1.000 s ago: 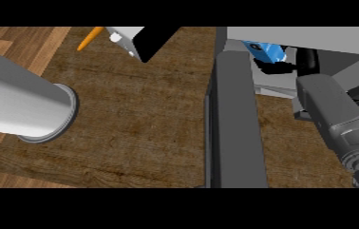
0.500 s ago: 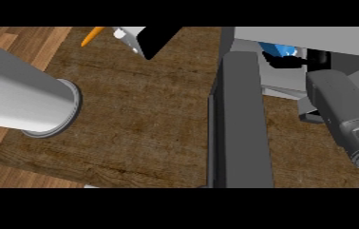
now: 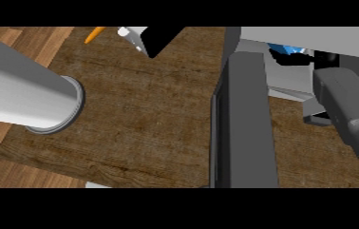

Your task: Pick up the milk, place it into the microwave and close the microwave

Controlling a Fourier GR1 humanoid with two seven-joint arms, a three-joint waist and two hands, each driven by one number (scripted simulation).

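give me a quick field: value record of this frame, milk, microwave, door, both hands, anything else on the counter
milk: blue carton, partly visible inside the microwave, mostly hidden
microwave: grey body at upper right
door: dark door open, seen edge-on
right hand: black hand at the milk; curl of its fingers unclear
left hand: not in view, grey cylinder stands at left
other: orange item near top edge
counter: wooden top

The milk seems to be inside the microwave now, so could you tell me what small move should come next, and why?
Probably let go and draw the right robot hand back: the milk sits inside the microwave, and the door stands open beside the forearm.
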